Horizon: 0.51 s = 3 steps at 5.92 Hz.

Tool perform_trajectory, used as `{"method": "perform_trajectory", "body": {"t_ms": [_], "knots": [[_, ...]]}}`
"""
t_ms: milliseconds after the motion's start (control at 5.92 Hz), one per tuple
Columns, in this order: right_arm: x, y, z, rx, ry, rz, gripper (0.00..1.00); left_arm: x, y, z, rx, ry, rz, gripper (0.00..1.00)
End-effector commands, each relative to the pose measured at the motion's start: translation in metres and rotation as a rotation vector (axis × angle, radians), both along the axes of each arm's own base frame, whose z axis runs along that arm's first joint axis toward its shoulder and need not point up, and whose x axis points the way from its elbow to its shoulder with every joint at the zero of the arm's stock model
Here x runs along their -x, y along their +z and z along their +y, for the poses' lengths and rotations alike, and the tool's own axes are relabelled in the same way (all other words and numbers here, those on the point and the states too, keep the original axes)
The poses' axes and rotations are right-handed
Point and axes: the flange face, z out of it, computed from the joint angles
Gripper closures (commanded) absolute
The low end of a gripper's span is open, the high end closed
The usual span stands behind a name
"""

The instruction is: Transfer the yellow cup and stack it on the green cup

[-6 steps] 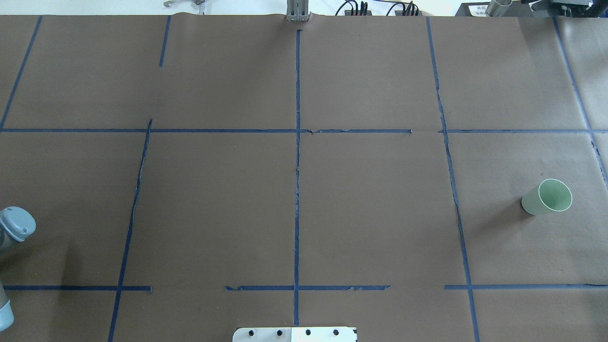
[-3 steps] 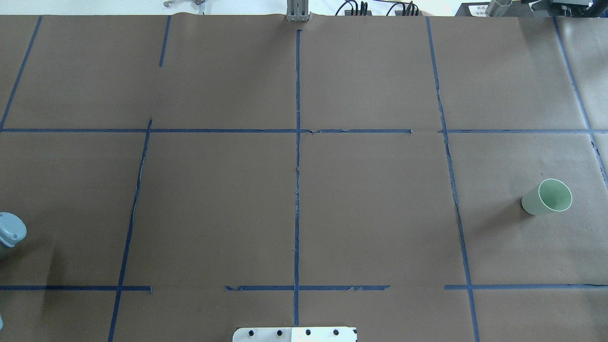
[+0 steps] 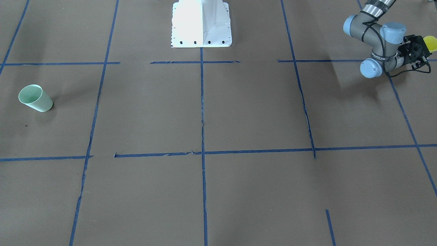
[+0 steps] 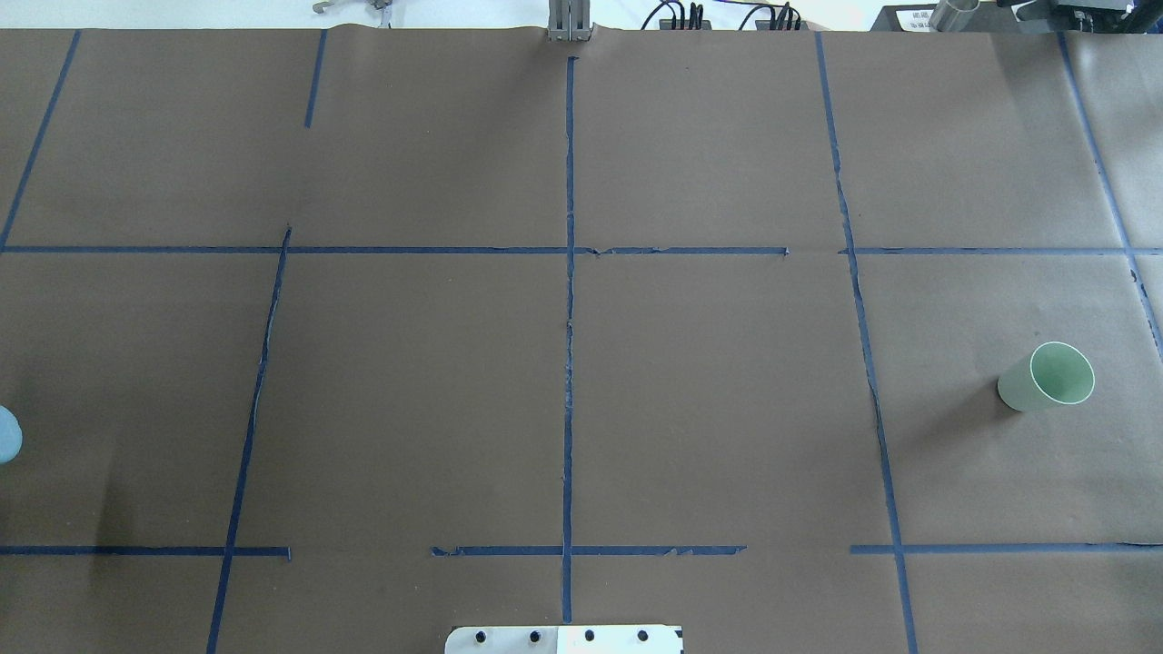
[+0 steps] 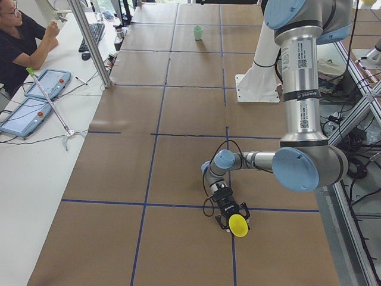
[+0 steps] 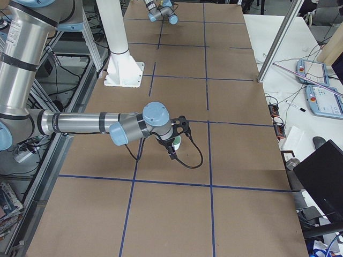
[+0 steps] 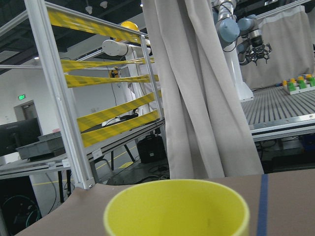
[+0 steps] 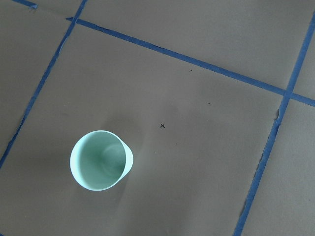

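The yellow cup (image 3: 431,43) is at the table's far left end. It also shows in the exterior left view (image 5: 239,226) and fills the bottom of the left wrist view (image 7: 177,211). My left gripper (image 3: 422,50) lies low and level right at it; whether its jaws touch the cup I cannot tell. The green cup (image 4: 1047,377) stands upright at the right end and shows in the right wrist view (image 8: 101,160). My right gripper (image 6: 173,143) hovers over it; open or shut I cannot tell.
The brown table cover (image 4: 709,400) carries a grid of blue tape lines. The white robot base (image 3: 201,24) stands at the middle of the near edge. An operator (image 5: 21,42) sits at a side desk with tablets.
The left arm's joint at the overhead view's left edge has slid further left, almost out of view. The green cup has not moved.
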Motion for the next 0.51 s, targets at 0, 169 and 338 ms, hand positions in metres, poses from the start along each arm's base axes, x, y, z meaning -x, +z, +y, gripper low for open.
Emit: {"method": "perform_trajectory", "body": {"t_ms": [0,169,338], "knots": [[0.0,-0.009,0.0,-0.018,0.001,-0.004,0.0,-0.009,-0.035,-0.078,-0.236,0.206,0.029,0.87],[0.0,-0.008,-0.001,-0.019,-0.001,-0.002,0.0,-0.03,-0.06,-0.113,-0.376,0.292,0.059,0.91],[0.0,-0.009,0.001,-0.025,0.001,-0.006,0.0,-0.053,-0.101,-0.153,-0.498,0.352,0.085,0.91]]}}
